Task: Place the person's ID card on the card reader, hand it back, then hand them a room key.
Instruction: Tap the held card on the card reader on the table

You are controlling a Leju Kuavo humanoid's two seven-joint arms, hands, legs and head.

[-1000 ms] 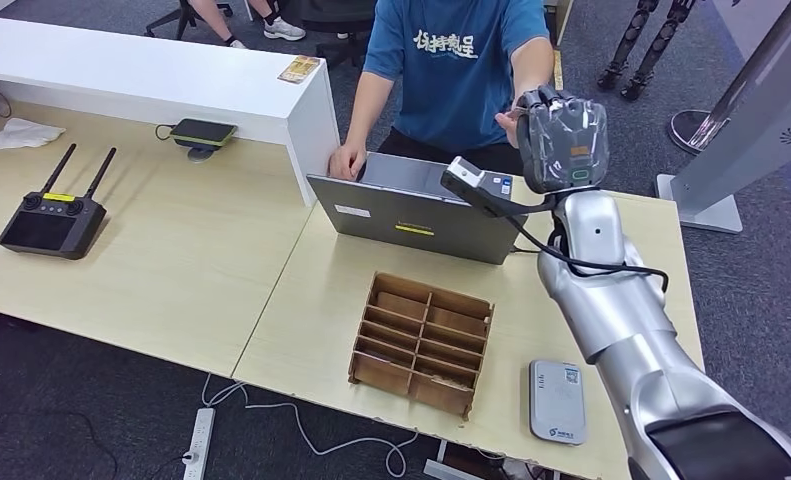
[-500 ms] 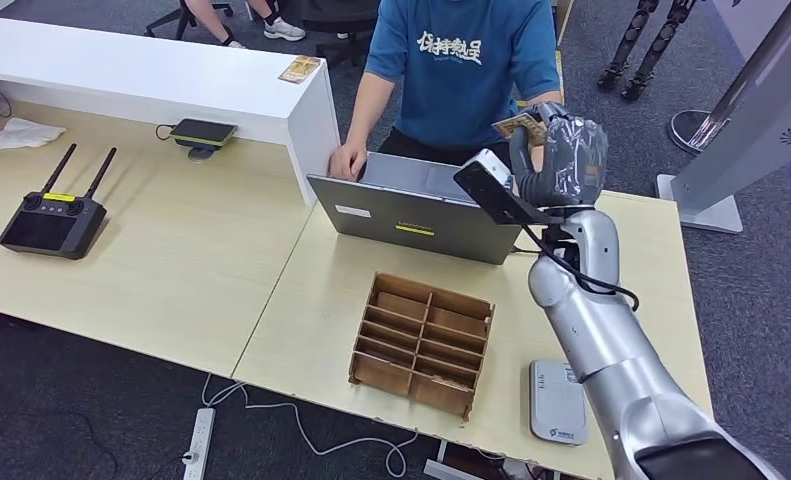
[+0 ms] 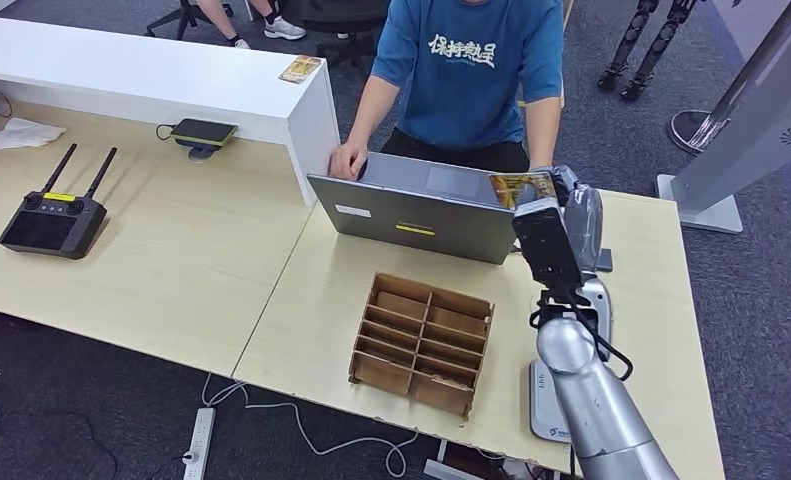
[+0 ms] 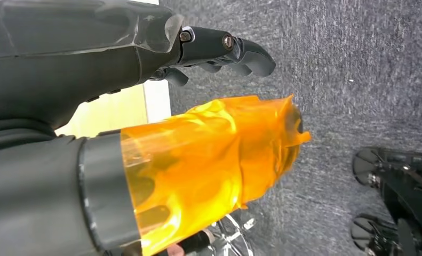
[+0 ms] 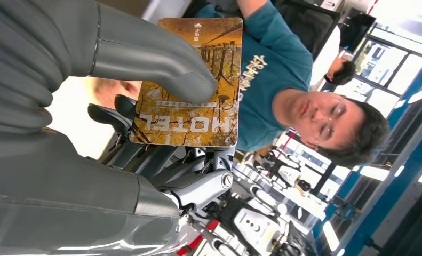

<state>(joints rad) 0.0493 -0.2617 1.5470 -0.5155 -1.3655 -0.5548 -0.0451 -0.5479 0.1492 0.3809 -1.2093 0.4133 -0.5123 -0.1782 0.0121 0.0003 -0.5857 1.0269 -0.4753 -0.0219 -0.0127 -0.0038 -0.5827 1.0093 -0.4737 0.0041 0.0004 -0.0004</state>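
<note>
Pinched flat between grey thumb and dark fingers (image 5: 112, 114) of the right hand (image 3: 571, 215), a glossy rectangular card (image 5: 190, 82) is held above the worktop's (image 3: 171, 260) far edge beside the laptop (image 3: 421, 210).

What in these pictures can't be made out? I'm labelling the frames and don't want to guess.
- Card reader, head view: mostly hidden behind the right arm.
- Card, right wrist view: partly covered by the right hand's thumb.
- Left hand, left wrist view: orange film wraps the thumb; finger positions unclear.
- Organizer contents: too small.
</note>
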